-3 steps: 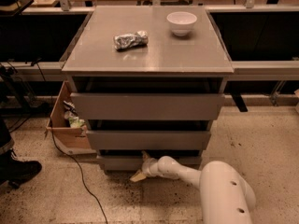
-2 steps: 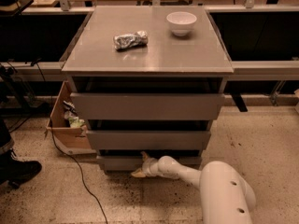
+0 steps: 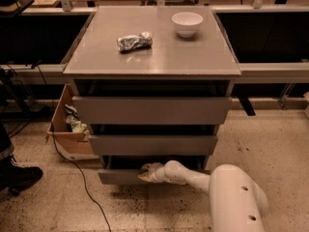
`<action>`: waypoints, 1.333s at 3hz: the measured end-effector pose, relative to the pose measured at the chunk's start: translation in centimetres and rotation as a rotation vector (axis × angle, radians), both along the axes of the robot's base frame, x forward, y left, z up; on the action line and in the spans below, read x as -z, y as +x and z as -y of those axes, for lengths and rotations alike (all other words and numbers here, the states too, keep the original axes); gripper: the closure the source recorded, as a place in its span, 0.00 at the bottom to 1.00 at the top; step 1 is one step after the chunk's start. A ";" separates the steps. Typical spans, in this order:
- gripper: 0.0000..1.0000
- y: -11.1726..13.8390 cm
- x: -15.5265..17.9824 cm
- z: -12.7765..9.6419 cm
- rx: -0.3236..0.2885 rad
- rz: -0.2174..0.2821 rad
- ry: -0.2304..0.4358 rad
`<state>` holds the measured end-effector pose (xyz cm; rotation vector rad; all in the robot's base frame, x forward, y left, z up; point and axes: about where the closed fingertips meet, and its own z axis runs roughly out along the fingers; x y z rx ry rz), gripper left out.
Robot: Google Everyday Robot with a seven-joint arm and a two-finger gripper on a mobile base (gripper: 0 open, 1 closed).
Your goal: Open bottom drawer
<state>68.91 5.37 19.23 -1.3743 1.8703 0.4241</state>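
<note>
The grey cabinet has three drawers. The bottom drawer is the lowest, slim grey front, just above the floor. It stands slightly out from the cabinet with a dark gap above it. My gripper is at the top edge of this drawer front, near its middle, at the end of my white arm that reaches in from the lower right. The inside of the drawer is hidden.
The top drawer and middle drawer sit above. A white bowl and a crumpled foil bag lie on the cabinet top. A cardboard box and a cable are at the left.
The gripper has moved slightly toward me at the bottom drawer's top edge. The drawer front stands a little further out than before.
</note>
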 end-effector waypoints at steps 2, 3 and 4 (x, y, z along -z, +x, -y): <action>1.00 -1.5 -0.8 0.8 -0.001 0.002 0.002; 1.00 -1.6 -0.8 0.8 -0.001 0.002 0.002; 1.00 -2.8 -0.9 1.3 -0.002 0.004 0.000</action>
